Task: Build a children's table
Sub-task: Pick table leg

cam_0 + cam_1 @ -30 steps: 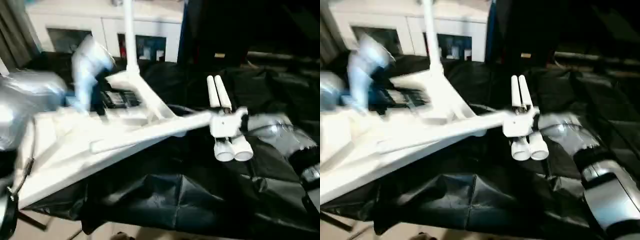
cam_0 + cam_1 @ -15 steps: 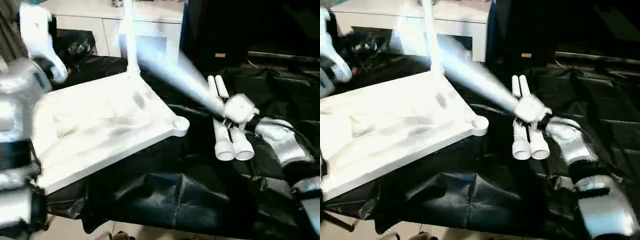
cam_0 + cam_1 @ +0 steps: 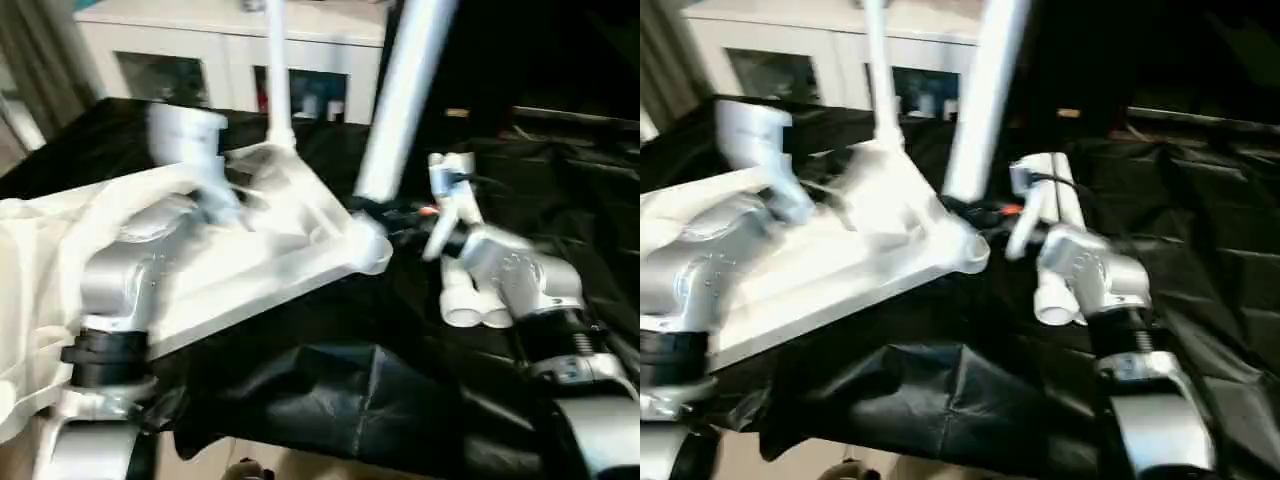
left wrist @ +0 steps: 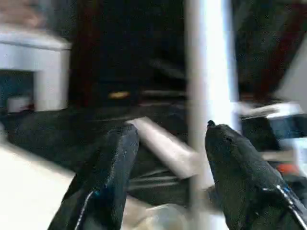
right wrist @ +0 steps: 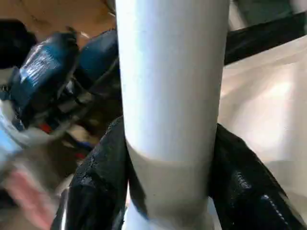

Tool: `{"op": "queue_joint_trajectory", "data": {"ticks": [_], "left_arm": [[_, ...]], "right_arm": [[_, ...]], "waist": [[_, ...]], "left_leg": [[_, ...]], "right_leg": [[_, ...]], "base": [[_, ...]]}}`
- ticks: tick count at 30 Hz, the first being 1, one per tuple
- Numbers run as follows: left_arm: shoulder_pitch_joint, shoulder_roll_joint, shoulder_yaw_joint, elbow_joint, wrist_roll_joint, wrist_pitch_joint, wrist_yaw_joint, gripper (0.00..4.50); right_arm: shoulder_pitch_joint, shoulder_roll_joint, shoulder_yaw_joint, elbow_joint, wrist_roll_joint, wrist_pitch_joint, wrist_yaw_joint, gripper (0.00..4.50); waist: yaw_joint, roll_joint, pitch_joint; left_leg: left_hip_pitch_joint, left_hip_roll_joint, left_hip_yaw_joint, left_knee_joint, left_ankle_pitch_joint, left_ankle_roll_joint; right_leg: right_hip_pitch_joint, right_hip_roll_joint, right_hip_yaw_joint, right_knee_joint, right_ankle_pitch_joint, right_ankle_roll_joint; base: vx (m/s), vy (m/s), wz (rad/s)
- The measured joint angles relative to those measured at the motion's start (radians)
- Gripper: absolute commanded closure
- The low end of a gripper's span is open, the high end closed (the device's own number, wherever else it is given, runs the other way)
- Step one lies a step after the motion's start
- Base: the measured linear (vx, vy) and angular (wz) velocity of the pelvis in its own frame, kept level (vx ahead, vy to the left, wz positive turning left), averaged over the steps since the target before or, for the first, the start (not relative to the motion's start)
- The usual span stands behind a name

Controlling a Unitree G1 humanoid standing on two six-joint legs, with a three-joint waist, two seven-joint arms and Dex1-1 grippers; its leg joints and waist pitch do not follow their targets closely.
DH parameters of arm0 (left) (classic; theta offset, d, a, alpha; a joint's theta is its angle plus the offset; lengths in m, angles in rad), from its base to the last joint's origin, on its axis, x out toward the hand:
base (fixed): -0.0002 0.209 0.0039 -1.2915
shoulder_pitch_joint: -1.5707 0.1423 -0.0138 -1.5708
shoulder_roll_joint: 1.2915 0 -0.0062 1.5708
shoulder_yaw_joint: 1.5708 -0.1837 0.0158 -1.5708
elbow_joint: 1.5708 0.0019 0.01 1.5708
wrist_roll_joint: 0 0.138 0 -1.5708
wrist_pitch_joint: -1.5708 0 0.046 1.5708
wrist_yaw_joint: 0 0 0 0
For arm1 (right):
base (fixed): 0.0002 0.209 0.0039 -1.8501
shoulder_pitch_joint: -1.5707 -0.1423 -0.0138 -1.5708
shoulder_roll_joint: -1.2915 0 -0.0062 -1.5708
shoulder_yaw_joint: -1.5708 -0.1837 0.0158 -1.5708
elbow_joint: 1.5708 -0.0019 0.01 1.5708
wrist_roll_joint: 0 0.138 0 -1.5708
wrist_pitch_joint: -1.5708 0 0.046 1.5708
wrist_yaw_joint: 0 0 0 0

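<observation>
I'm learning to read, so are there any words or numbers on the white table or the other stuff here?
No text can be read.
Upside-down tabletop and leg in the right gripper: plain white.
Cabinet: things behind its glass too blurred to read.
Blue patch with pale marks: too blurred to read.

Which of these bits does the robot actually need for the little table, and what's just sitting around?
For the job:
upturned tabletop
fitted leg, upright at its far corner
held leg, clamped in the right gripper
two spare legs, lying beside the tabletop

Just lying about:
glass-door cabinet at the back
black cloth under everything
</observation>
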Motion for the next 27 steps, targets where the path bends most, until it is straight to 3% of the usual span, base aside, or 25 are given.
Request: {"op": "queue_joint_trajectory", "data": {"ticks": [3, 7, 13, 22, 24, 27], "left_arm": [[-0.047, -0.014, 0.017, 0.002, -0.078, 0.092, -0.035, 1.49], [-0.096, -0.062, 0.043, 0.006, -0.208, 0.194, -0.060, 1.07], [-0.124, -0.084, 0.039, 0.081, -0.270, 0.283, -0.078, 0.67], [-0.124, -0.110, 0.028, 0.085, -0.292, 0.317, -0.079, 0.06], [-0.127, -0.124, 0.031, 0.098, -0.288, 0.309, -0.053, 0.50], [-0.133, -0.136, 0.038, 0.108, -0.289, 0.309, -0.036, 0.70]], "right_arm": [[0.000, -0.029, -0.037, -0.082, 0.089, 0.098, 0.005, 2.61], [0.016, -0.087, -0.044, -0.175, 0.117, 0.221, 0.065, 2.61], [0.040, -0.143, -0.054, -0.272, 0.187, 0.335, 0.080, 2.61], [0.057, -0.168, -0.051, -0.348, 0.215, 0.400, 0.113, 2.61], [0.075, -0.171, -0.042, -0.367, 0.215, 0.401, 0.113, 2.61], [0.088, -0.172, -0.029, -0.367, 0.213, 0.403, 0.110, 2.61]], "waist": [[0.013, 0.000, -0.001], [0.019, -0.001, -0.003], [0.015, -0.001, -0.003], [0.019, -0.003, -0.005], [0.022, -0.003, -0.005], [0.025, -0.003, -0.005]], "left_leg": [[0.001, 0.000, 0.000, 0.000, 0.000, 0.000], [0.000, 0.000, 0.001, 0.000, 0.000, 0.000], [0.001, -0.001, 0.001, -0.001, 0.000, 0.000], [-0.003, 0.000, 0.001, -0.003, 0.000, 0.000], [-0.004, -0.001, 0.001, -0.003, 0.002, 0.004], [-0.006, -0.001, 0.001, -0.003, 0.002, 0.004]], "right_leg": [[0.000, 0.000, 0.000, 0.000, -0.001, 0.001], [0.001, 0.000, 0.000, -0.002, -0.001, 0.002], [0.002, 0.000, 0.000, -0.005, -0.001, 0.004], [0.002, 0.000, -0.001, -0.013, 0.001, 0.007], [0.002, 0.000, -0.001, -0.014, 0.001, 0.007], [0.001, -0.001, -0.001, -0.014, 0.001, 0.008]], "base": [[0.000, 0.000, 0.00], [0.000, 0.000, 0.00], [0.000, 0.000, 0.00], [0.000, 0.000, 0.00], [0.000, 0.000, 0.00], [0.000, 0.000, 0.00]]}}
